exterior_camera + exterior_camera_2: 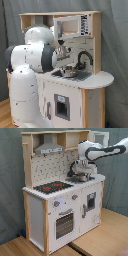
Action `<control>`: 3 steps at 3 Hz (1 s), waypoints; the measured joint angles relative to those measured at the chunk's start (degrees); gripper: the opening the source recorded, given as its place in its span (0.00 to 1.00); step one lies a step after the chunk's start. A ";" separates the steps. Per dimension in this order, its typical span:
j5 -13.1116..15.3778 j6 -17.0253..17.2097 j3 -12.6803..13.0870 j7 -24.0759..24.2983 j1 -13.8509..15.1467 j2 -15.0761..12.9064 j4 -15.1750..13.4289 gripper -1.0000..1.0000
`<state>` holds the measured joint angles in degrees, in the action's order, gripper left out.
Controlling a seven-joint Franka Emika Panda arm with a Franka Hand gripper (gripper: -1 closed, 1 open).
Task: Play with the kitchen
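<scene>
The kitchen (95, 82) is a white and light-wood toy unit, seen in both exterior views (37, 210). Its grey sink (70, 74) sits beside a curved black faucet (84, 56). My gripper (62, 55) hangs just above the sink, pointing down, to the faucet's left in the first exterior view. In the second exterior view the arm reaches in from the right and the gripper (82, 174) hovers over the sink end of the counter. The stovetop (52, 187), oven door (64, 224), pegboard back (55, 165) and hood (49, 149) are untouched.
My bulky white arm base (25, 95) stands against the kitchen's left side in the first exterior view. A white microwave-like door hangs open at the upper shelf's right end. The kitchen rests on a wooden surface (107, 240), with a grey curtain behind.
</scene>
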<state>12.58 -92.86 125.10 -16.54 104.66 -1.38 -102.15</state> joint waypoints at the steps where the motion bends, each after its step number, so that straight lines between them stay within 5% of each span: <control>1: -0.01 -4.09 -0.71 -3.17 -0.06 0.08 -2.66 0.00; 3: -0.08 -12.98 -0.70 -6.84 -0.04 0.44 -5.90 0.00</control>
<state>12.51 -105.84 124.41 -23.38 104.62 -0.94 -108.05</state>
